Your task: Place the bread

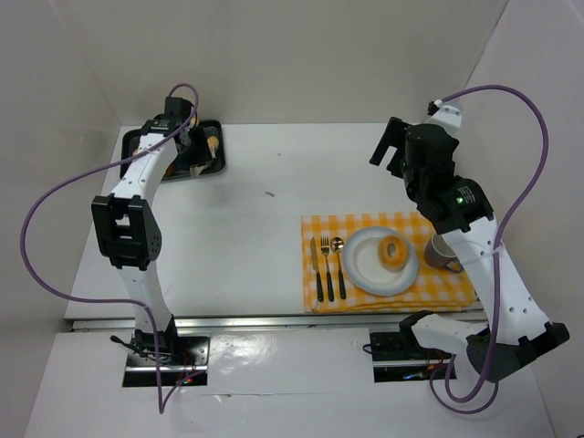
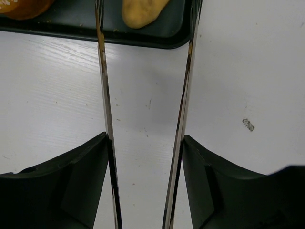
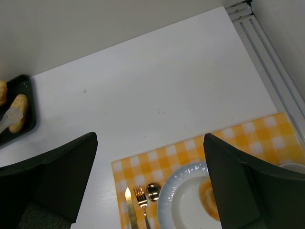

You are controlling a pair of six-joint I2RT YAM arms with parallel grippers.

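Scanning our white-walled white desk (image 1: 255, 237), we find a tray (image 2: 143, 37) in its far left corner; left claw (image 2: 145, 138) grasps tongs (image 2: 102, 86), right claw (image 3: 150, 138) released.

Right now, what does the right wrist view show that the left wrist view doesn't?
Right wrist only: yellow checked placemat, white plate with ring-shaped bread, knife, fork, spoon, and the open right gripper. Left wrist only: the left gripper clamping the arms of the metal tongs. Both: black tray, pale bread roll, tong tips, white table.
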